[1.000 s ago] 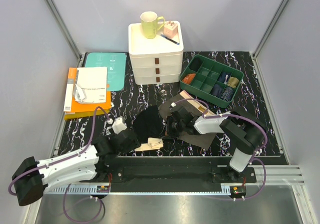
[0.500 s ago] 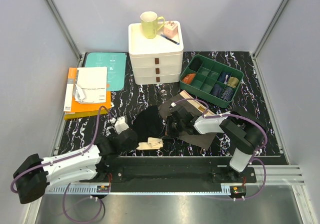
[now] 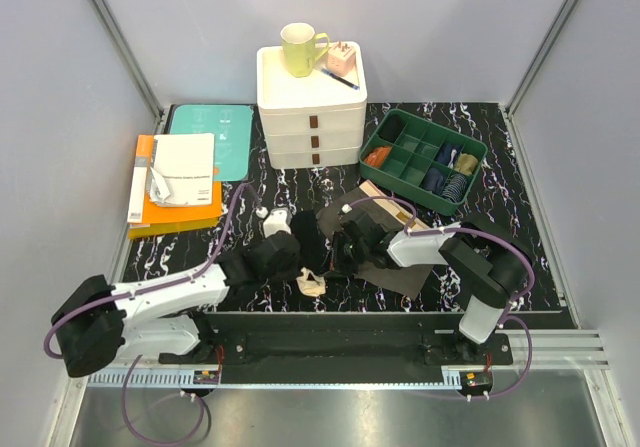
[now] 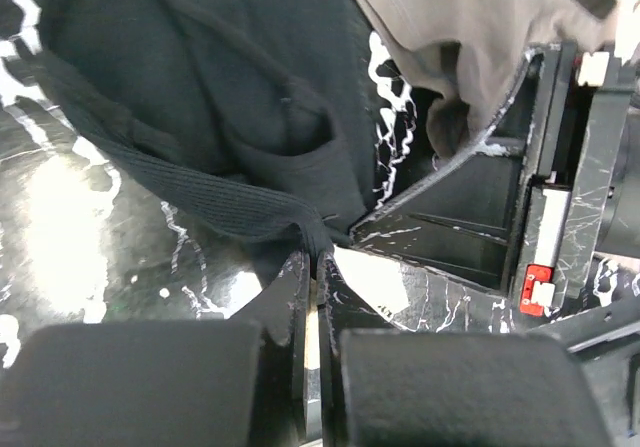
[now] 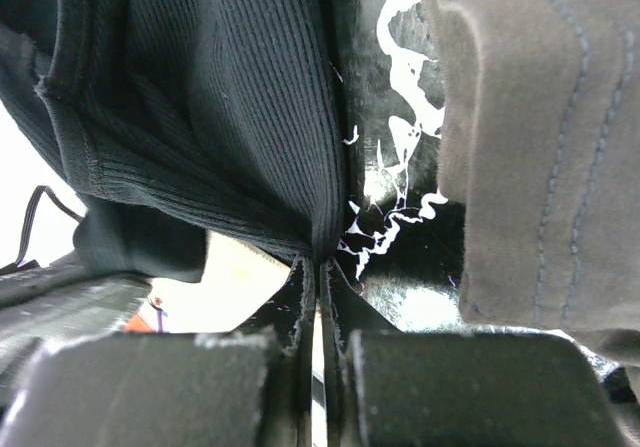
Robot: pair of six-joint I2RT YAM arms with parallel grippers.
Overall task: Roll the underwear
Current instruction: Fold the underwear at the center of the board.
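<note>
The black ribbed cloth boxer brief (image 3: 306, 239), in front of the white three-drawer unit (image 3: 311, 117), is now bunched tighter: the left gripper (image 4: 312, 260) has pinched its edge and carried it toward the unit while the right gripper (image 5: 318, 265) stays clamped on the cloth, so rolling is judged under way.

My two arms are built of white shell links (image 3: 165, 297) between bulky black joint housings (image 3: 85, 327), and a thin purple cable (image 3: 222, 225) loops along each. A small white camera block (image 3: 275, 223) rides my left wrist. My left end effector (image 4: 312, 265) and right end effector (image 5: 318, 267) are matte black, with flat, angular, scuffed fingers.
</note>
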